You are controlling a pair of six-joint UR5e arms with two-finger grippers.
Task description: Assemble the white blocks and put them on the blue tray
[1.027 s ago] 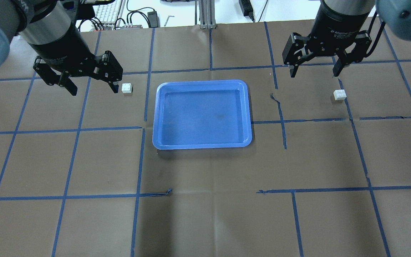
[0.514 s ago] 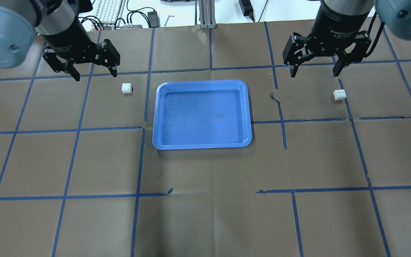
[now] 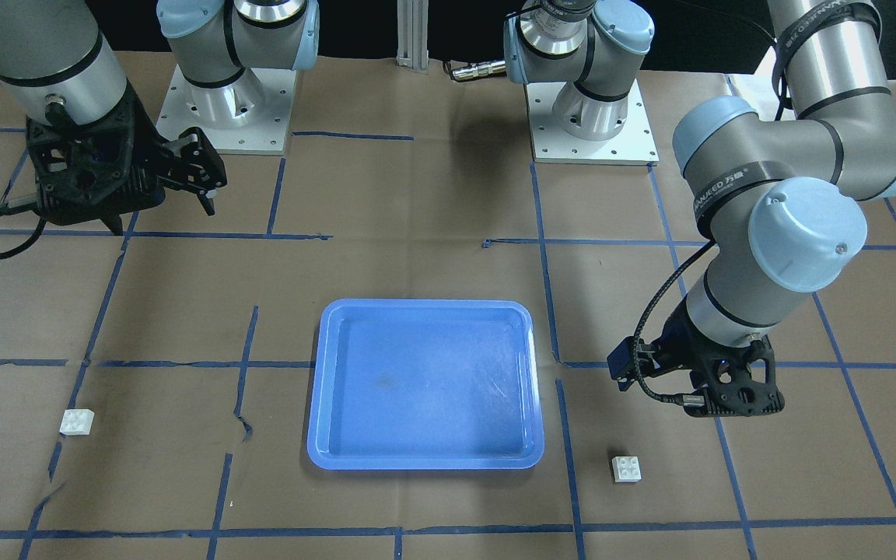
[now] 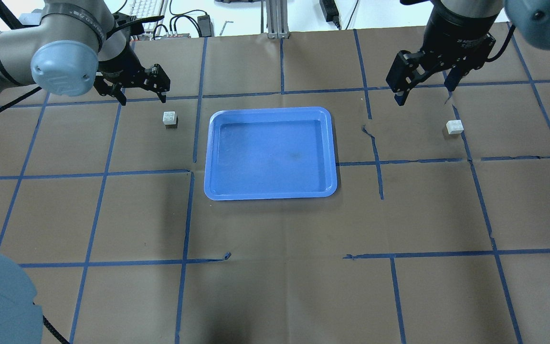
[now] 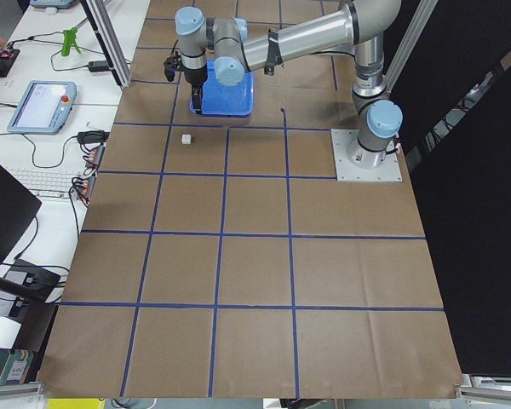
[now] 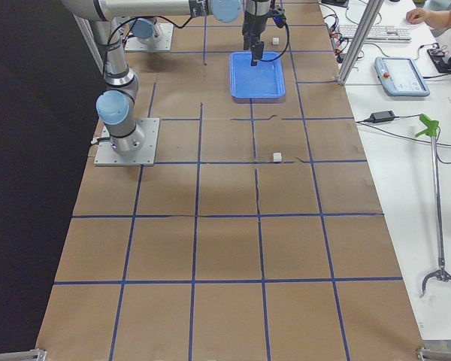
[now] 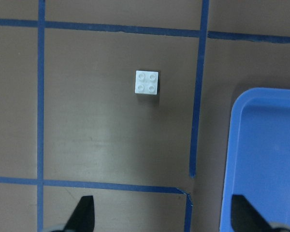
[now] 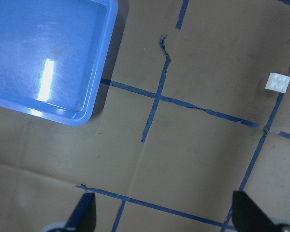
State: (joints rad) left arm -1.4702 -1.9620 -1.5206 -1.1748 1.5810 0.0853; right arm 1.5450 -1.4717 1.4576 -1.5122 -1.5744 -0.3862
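The blue tray (image 4: 270,195) lies mid-table and also shows in the front view (image 3: 425,462). One white block (image 4: 170,117) sits left of the tray, studs up, and shows in the left wrist view (image 7: 147,82). My left gripper (image 4: 143,98) hovers open and empty just short of this block, its fingertips low in the wrist view (image 7: 164,217). The other white block (image 4: 454,126) sits to the tray's right and shows in the right wrist view (image 8: 278,81). My right gripper (image 4: 423,93) hangs open and empty, short of and left of that block.
Brown paper with a blue tape grid covers the table. A keyboard (image 4: 143,14), cables and an aluminium post (image 4: 275,19) stand past the far edge. Both arm bases (image 3: 592,117) are bolted at the robot's side.
My left gripper has moved away from me and a little right, still open, and looks smaller. My right gripper has turned slightly. Neither block nor the tray has moved.
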